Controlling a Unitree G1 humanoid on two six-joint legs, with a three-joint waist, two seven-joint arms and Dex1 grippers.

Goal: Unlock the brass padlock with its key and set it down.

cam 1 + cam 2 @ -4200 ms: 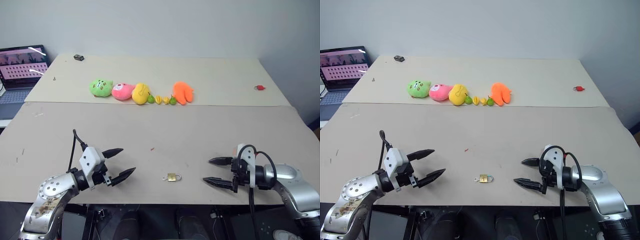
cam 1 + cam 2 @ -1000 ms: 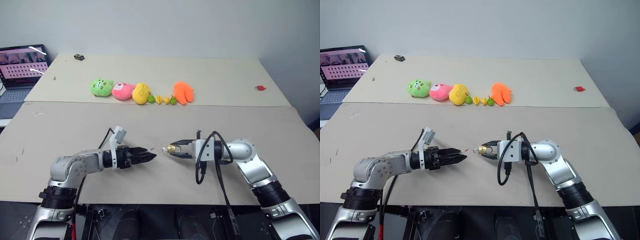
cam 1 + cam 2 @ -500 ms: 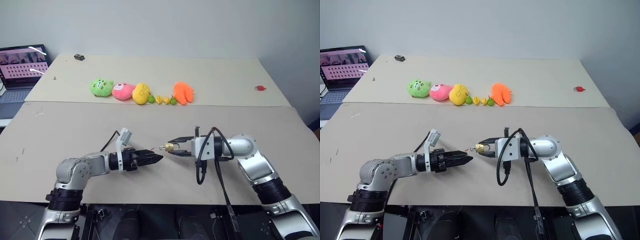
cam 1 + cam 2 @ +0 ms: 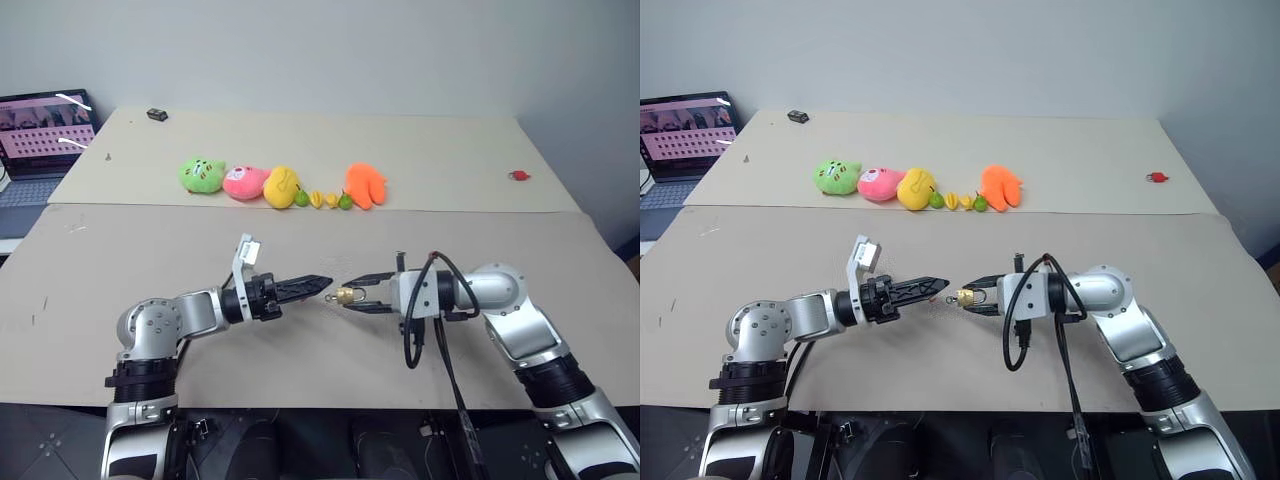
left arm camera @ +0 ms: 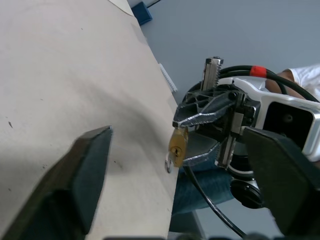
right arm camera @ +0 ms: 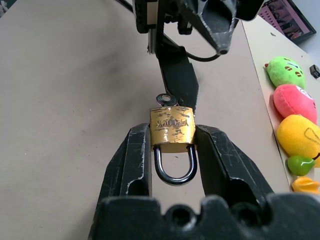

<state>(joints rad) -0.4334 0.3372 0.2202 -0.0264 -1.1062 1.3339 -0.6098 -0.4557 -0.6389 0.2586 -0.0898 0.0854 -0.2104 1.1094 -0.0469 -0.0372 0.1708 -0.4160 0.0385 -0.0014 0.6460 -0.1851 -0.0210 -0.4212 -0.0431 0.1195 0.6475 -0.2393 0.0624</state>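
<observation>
Our right end effector [image 6: 172, 150] was clamped on the padlock [image 6: 172, 129] above the counter [image 4: 150, 250], key end facing our parted left end effector [image 4: 322, 286]; bare counter all around.

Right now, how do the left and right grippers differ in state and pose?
The right gripper is shut on the brass padlock, clamping its body; the left gripper holds nothing, its fingers apart. The right points toward the robot's left, the left toward its right. Both hover above the table, tips nearly meeting.

A beige table [image 4: 120, 260] carries plush toys [image 4: 240, 182] at its back.
</observation>
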